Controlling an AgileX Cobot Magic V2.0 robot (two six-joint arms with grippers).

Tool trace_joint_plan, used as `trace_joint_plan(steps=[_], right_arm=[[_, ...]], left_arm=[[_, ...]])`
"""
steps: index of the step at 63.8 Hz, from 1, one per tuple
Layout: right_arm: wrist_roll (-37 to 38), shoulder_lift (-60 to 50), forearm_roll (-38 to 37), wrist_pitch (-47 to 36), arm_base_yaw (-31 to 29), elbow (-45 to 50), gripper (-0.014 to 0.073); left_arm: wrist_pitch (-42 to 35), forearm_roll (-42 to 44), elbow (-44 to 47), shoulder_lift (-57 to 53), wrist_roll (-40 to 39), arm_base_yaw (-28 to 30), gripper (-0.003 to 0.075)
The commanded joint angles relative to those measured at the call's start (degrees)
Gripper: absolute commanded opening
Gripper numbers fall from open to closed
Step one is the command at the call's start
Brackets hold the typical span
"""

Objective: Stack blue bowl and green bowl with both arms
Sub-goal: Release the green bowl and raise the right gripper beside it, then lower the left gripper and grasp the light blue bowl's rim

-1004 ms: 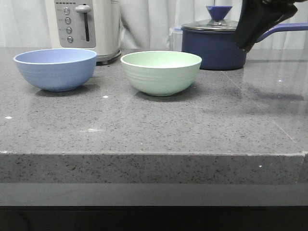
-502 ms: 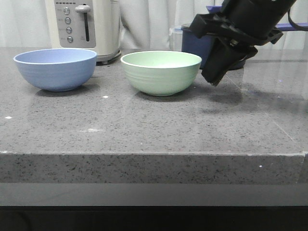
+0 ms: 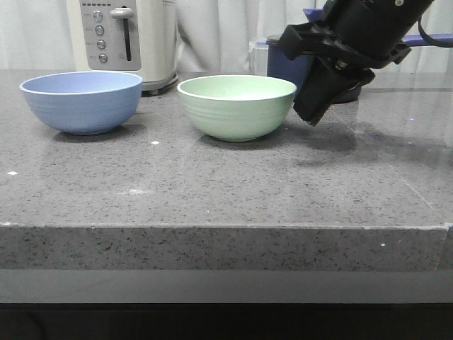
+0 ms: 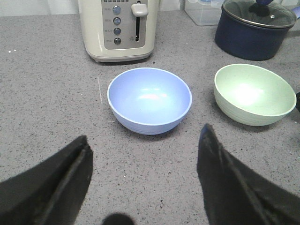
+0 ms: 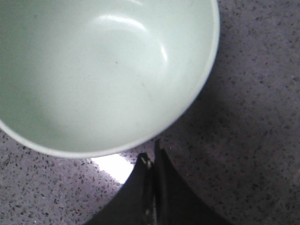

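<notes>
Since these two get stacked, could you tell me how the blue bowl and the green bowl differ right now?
The blue bowl is periwinkle; the green bowl is mint. The blue bowl stands at the counter's left by the toaster, no arm near it in the front view; the green bowl sits centrally with the right gripper beside its rim. Both are upright, empty, ridged and similar in size.

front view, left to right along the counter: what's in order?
blue bowl → toaster → green bowl → right gripper, beside the green bowl's right side. The navy saucepan sits behind, mostly hidden by the arm, so it is left unranked.
</notes>
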Motion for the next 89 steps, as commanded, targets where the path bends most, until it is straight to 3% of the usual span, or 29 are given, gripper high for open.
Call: trace_joint_plan(steps=[1, 23, 49, 75, 89], right_arm=[[-0.6, -2.3, 1.2, -2.4, -0.3, -2.0, -0.0064], [-0.6, -2.3, 1.3, -2.6, -0.3, -2.0, -0.0064], [-0.6, -2.3, 1.3, -2.6, -0.3, -2.0, -0.0064], [-0.6, -2.3, 1.3, -2.5, -0.3, -2.0, -0.0064], [-0.6, -2.3, 1.3, -2.6, -0.3, -2.0, -0.0064]], left_arm=[[-4.5, -0.2, -1.8, 0.4, 0.0, -0.4, 0.0473], [-2.2, -0.2, -3.3, 4.7, 0.0, -0.4, 0.0473], [9.8, -0.4, -21.0, 31.3, 0.0, 5.0, 0.0473], [11.2, -5.7, -36.1, 53.3, 0.0, 7.4, 0.0473], [10.4, -7.5, -39.5, 59.8, 0.0, 7.4, 0.0471]])
